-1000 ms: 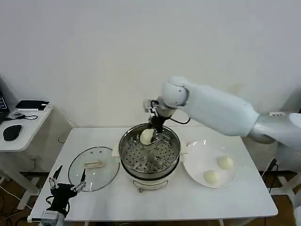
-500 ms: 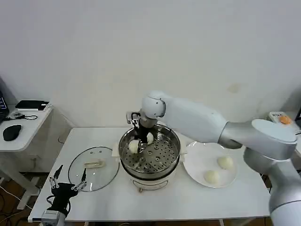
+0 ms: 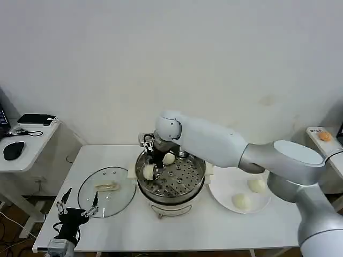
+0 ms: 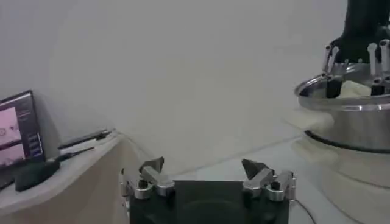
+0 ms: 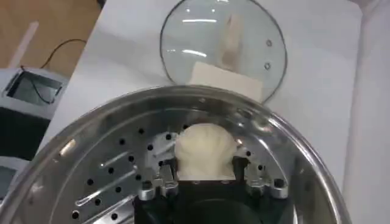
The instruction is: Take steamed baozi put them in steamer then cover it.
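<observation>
A bun sits between the spread right jaws, low inside the steamer near its left wall, at or just above the perforated floor. A second bun lies in the basket just behind the jaws. Two more buns wait on the plate, well off to the right of the jaws. The cover lies flat on the desk on the far side of the steamer wall from the jaws, handle up.

The left jaws hang spread and idle at the desk's near left corner, beside the cover.

The step in hand looks like setting down the second of four buns. Next, the right jaws probably need to lift clear of the rim without dragging the bun, and cross to the plate for the third.
</observation>
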You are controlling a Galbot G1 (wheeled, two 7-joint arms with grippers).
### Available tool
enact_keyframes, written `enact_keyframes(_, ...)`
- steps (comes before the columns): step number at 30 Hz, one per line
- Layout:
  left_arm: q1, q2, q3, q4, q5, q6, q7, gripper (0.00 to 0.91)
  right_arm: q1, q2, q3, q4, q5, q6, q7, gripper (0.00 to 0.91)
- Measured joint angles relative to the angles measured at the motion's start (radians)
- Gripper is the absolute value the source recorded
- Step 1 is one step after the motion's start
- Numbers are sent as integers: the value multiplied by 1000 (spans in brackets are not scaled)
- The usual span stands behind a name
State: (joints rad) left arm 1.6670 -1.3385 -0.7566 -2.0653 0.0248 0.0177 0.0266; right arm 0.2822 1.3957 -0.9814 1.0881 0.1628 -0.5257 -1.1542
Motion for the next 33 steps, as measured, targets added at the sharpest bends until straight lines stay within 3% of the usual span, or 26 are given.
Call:
enact_keyframes(8, 1, -2, 0, 2, 0, 0, 0, 907, 7, -35, 29, 34, 2, -3, -11, 907)
enact_keyframes(13, 4, 2, -4, -5, -2, 0, 1, 907, 21, -103, 54, 94, -1, 3, -29, 907)
enact_keyframes(25, 11, 11, 1, -11, -5, 2, 5, 907, 15, -392, 169, 323, -3, 28, -77, 907)
enact_keyframes(33, 14, 9, 6, -16, -12, 1, 1, 907, -23, -577, 244, 379, -66, 73, -113, 907)
